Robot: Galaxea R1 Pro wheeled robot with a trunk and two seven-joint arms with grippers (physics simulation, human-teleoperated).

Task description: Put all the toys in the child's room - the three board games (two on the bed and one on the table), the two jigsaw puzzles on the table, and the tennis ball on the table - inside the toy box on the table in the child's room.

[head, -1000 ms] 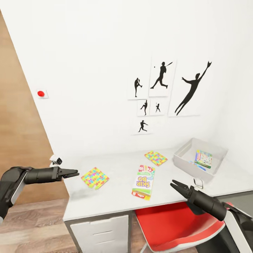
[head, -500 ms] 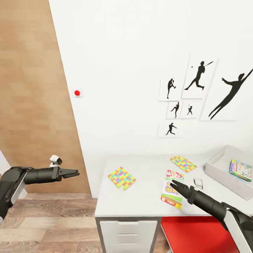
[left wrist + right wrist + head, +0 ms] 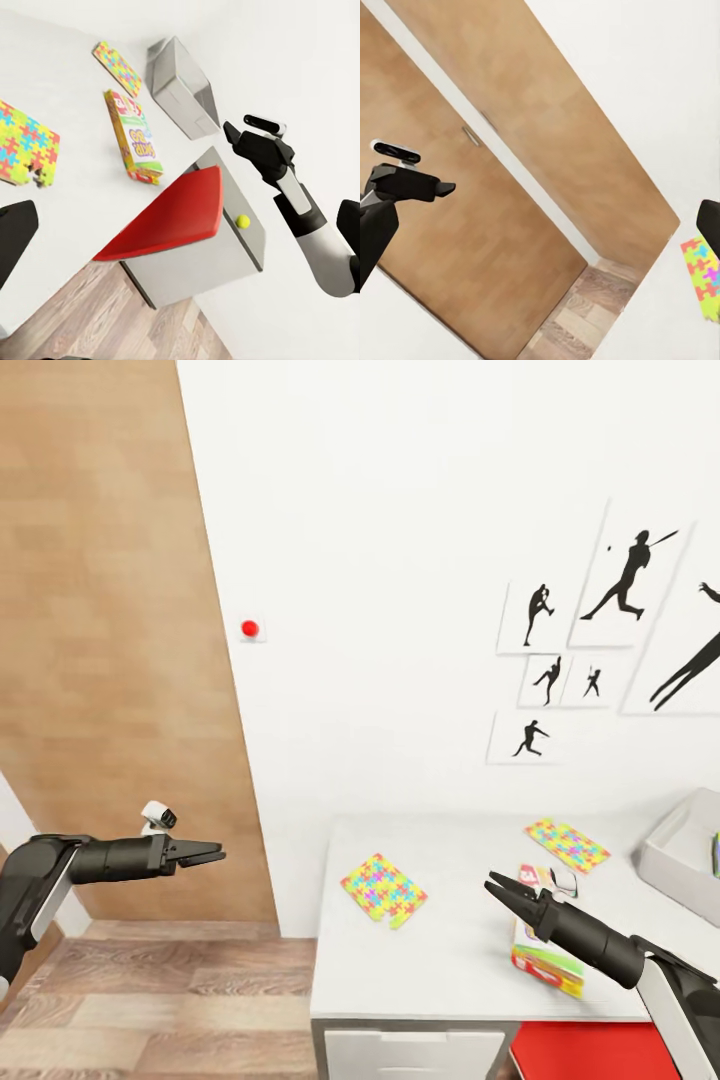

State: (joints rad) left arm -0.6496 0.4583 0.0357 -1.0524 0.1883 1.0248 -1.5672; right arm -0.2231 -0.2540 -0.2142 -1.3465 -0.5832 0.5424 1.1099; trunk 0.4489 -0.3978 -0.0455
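Partly cropped toy box (image 3: 688, 852), contents unclear

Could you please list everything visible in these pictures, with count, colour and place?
jigsaw puzzles: two, multicoloured, flat on the table, one near its left end, the other farther back
board game: one, green, red and white, on the table's front part, partly behind the right arm
toy box: one, grey, right end of the table
tennis ball: one, yellow-green, on the grey surface past the red chair in the left wrist view
table: one, white, against the wall
chair: one, red, tucked under the table
silhouette posters: several, black on white, on the wall
red dot: one, on the wall
left gripper: black, over the floor
right gripper: black, over the table
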